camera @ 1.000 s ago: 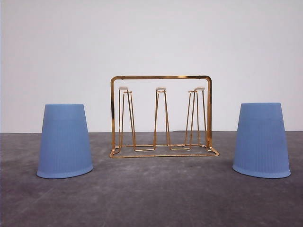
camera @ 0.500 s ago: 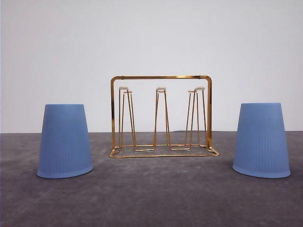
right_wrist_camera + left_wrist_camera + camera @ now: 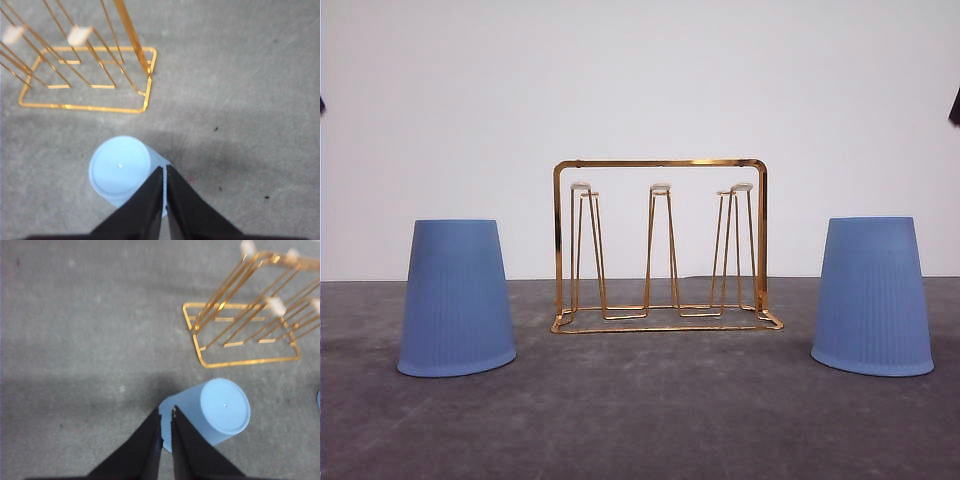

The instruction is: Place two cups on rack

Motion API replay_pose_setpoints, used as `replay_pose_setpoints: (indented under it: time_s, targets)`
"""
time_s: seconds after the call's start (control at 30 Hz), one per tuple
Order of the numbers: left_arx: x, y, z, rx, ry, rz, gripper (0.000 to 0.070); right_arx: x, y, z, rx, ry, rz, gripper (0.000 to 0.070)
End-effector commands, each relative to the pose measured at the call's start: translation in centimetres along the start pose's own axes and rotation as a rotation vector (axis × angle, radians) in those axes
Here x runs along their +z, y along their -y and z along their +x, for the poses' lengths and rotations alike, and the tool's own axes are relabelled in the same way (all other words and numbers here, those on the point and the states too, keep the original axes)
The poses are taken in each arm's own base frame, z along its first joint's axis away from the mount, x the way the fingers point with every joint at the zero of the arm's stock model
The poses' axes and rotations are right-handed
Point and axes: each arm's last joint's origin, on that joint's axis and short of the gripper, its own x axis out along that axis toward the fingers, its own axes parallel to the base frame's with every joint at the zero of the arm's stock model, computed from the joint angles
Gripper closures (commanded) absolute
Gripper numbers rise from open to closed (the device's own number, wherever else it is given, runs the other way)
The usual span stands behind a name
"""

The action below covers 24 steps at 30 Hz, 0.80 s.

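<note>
The left claw (image 3: 166, 427) is hanging above the counter (image 3: 75, 340) with its two dark fingers pressed nearly together, only a thin slit showing between the tips, and it is pinching nothing. Its tips are pointing down over the lower wall of the left cup (image 3: 210, 410), which is standing upside down below it, flat bottom facing up. Whether the tips are touching that cup cannot be told from the wrist view. Past this cup, the gold wire rack (image 3: 245, 335) is standing near it, with bare counter between the two.

The right claw (image 3: 164, 187) is likewise hovering with its fingers drawn together, tips almost meeting and holding nothing. Its tips are overlapping the edge of the right cup (image 3: 120, 167), also upside down under it; contact cannot be judged. The rack (image 3: 85, 80) is sitting near this cup as well, a strip of counter between them.

In the front view, the rack (image 3: 660, 245) is standing upright in the middle of the counter (image 3: 640, 420), its pale-tipped prongs all bare. The left cup (image 3: 456, 298) is resting to the rack's left and slightly nearer the camera, well apart from it. The right cup (image 3: 872, 296) is resting to the rack's right, likewise apart and a little nearer. Both cups are sitting wide rim down on the counter.
</note>
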Motion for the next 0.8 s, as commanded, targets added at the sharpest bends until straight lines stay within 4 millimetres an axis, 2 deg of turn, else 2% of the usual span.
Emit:
replay_pose_setpoints:
  time_s: [0.0, 0.07, 0.1, 0.13, 0.17, 0.2, 0.23, 0.27, 0.5, 0.77]
  targets:
    - [0.4, 0.0, 0.4, -0.006, -0.004, 0.033, 0.0576, 0.2, 0.0, 0.4, 0.012, -0.016, -0.020, 0.0690]
    - [0.3, 0.0, 0.9, -0.007, -0.023, 0.033, 0.0391, 0.1, 0.0, 0.6, 0.036, -0.039, -0.016, 0.0627]
    - [0.3, 0.0, 1.0, -0.009, -0.027, 0.034, 0.0274, 0.0, 0.0, 0.7, 0.048, -0.047, -0.014, 0.0523]
    - [0.3, 0.1, 1.1, -0.012, -0.031, 0.035, 0.0192, 0.0, -0.1, 0.7, 0.055, -0.052, -0.014, 0.0408]
    - [0.3, 0.1, 1.2, -0.015, -0.032, 0.037, 0.0140, -0.1, -0.1, 0.7, 0.058, -0.057, -0.014, 0.0284]
    - [0.3, 0.3, 1.2, -0.021, -0.033, 0.040, 0.0139, -0.1, -0.2, 0.7, 0.059, -0.058, -0.015, 0.0165]
    - [0.3, 0.4, 1.3, -0.027, -0.034, 0.045, 0.0139, -0.1, -0.2, 0.7, 0.062, -0.060, -0.017, 0.0088]
    - [0.3, 0.6, 1.3, -0.033, -0.034, 0.050, 0.0139, -0.1, -0.3, 0.8, 0.065, -0.060, -0.020, 0.0047]
    - [0.5, 2.9, 2.5, -0.126, -0.012, 0.091, 0.0138, -0.2, -0.9, 1.0, 0.091, -0.071, -0.041, 0.0043]
    - [-0.4, 5.8, 6.8, -0.102, -0.073, 0.176, 0.0136, -0.2, -1.3, 1.0, 0.103, -0.075, -0.055, 0.0043]
